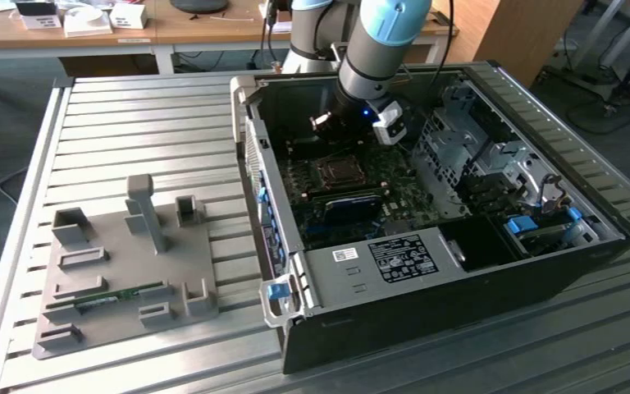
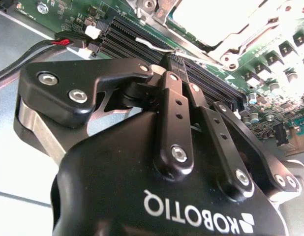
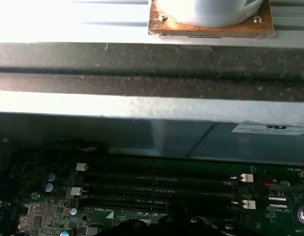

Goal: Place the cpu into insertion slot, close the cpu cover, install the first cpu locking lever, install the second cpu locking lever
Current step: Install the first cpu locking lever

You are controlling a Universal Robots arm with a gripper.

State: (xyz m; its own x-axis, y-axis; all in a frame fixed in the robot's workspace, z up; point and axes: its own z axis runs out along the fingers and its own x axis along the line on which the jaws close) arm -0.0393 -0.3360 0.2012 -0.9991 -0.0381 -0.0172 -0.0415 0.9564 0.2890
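Tool hangs over memory slots, inside case.

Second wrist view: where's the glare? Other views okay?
Second wrist view: the insertion slot is blown out to white, detail lost; the gripper in front is evenly lit. First wrist view: the computer case edge glares white, the motherboard lies in shadow. Exterior view: even light, case interior dark but readable.

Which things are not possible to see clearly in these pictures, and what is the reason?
1. Insertion slot: too small in the exterior view to tell whether the cpu sits inside; washed out by glare in the second wrist view.
2. Motherboard: largely hidden behind the gripper in the second wrist view.
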